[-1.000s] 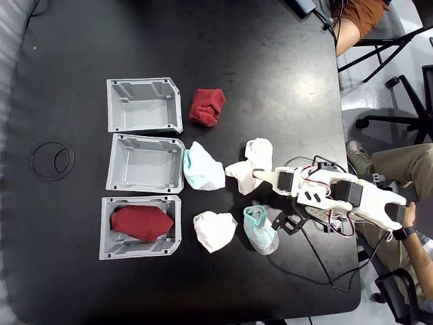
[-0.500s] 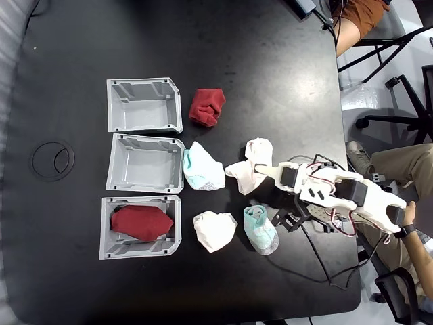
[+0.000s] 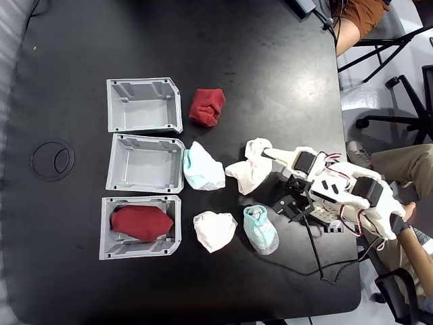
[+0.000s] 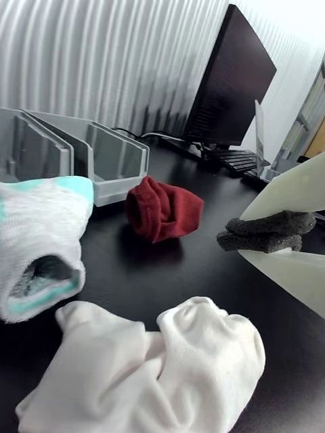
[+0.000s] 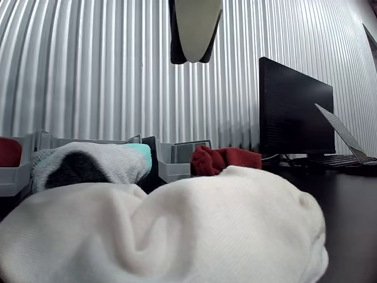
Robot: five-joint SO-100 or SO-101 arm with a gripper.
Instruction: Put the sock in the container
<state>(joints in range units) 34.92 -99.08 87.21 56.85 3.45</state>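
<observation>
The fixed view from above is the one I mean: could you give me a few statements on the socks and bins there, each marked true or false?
1. A dark red sock lies loose on the table beside the top grey bin. True.
2. All three grey bins are empty. False: the bottom bin holds a dark red sock; the top and middle bin are empty.
3. The gripper is over a white sock near the middle of the table. True.
4. The gripper holds the loose dark red sock. False: that sock lies apart from it, untouched.
5. A white-and-teal sock lies against the middle bin. True.
</observation>
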